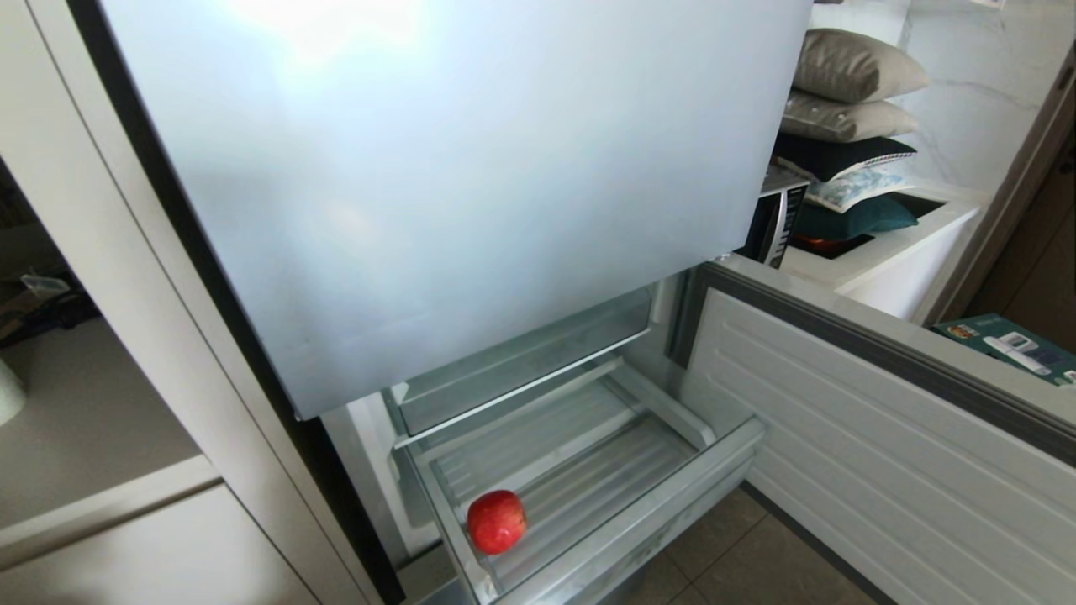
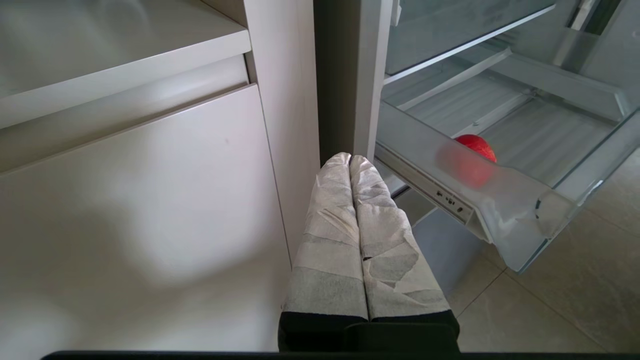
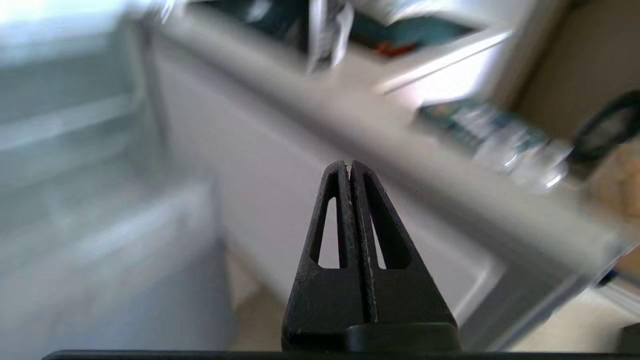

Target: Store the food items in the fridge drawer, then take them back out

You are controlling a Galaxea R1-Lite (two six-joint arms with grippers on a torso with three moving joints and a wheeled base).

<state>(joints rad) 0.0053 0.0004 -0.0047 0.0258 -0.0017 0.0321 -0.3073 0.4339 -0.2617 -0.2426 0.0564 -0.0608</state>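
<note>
The drawer [image 1: 647, 512] is found pulled out below the closed upper door [image 1: 454, 185], with the lower door [image 1: 883, 437] swung open on the right. The apple [image 1: 497, 521] lies on the ribbed floor in the near left corner of the drawer, close to the front lip and the left wall. No orange fruit is seen in any view.

Neither arm is seen in the head view. The left gripper [image 2: 350, 159] is held low beside the white cabinet [image 2: 150, 200], its wrapped fingers pressed together on nothing. From it, the apple lies to the right and farther in, behind the drawer's left wall, near but apart. The right gripper [image 3: 348, 164] is also pressed together and empty; it faces the inner side of the lower door, and the apple does not show in its view.

The apple being round, no long axis is to be reckoned with. It is judged that the left gripper is the nearer, though the drawer wall stands between, so an approach from above would be needed. Either gripper would first have to be spread.
</note>
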